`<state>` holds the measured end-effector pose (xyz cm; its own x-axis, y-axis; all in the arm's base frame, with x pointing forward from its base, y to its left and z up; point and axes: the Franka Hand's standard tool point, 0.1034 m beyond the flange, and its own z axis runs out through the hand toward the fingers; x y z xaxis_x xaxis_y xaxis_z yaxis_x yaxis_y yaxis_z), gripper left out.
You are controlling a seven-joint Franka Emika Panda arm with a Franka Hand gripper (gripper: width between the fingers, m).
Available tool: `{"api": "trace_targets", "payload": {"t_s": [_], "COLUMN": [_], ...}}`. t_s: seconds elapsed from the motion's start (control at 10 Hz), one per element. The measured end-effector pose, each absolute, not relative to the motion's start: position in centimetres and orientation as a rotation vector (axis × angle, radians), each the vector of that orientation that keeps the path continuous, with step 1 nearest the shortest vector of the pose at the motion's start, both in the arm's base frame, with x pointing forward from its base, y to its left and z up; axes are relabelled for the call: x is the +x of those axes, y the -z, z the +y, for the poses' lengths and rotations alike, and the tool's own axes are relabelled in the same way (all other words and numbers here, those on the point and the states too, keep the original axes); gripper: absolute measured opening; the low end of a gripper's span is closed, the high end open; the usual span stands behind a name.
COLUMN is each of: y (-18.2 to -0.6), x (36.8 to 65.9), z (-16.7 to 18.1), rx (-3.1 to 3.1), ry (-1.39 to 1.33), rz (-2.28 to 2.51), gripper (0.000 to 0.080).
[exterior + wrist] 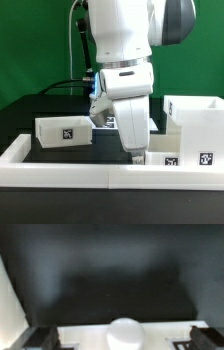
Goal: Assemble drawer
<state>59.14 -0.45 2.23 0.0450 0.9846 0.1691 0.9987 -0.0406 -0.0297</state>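
Note:
The tall white drawer housing (193,122) stands at the exterior view's right, with a tag low on its front. One small white tray (64,130) with a tag lies at the exterior view's left. A second tray (166,157) lies beside the housing, just behind the border wall. My gripper (137,152) hangs low at that tray's left end. In the wrist view the gripper (120,339) is open. Its dark fingers (44,338) stand far apart on either side of the white tray (90,335). The tray's rounded white knob (125,331) shows between them. I cannot tell whether the fingers touch the tray.
A long low white border wall (90,176) runs along the front and down the exterior view's left side. The table (110,274) is black. A flat white tagged marker board (112,119) lies behind the arm. Dark cables hang at the back.

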Motion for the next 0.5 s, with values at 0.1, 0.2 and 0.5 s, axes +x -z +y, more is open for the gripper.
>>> {"api": "trace_targets", "payload": {"t_s": [0.1,0.2,0.5], "y": [-2.2,-2.2,-2.4], "x": [59.2,59.2,59.4], "z": [-0.2,0.9,2.0], "rx": [-2.148,-2.095,-2.055], "ry": [0.148,0.145,0.142], "rz": [-2.101,-2.154,-2.196], "gripper": [0.0648,0.0648,0.0648]}}
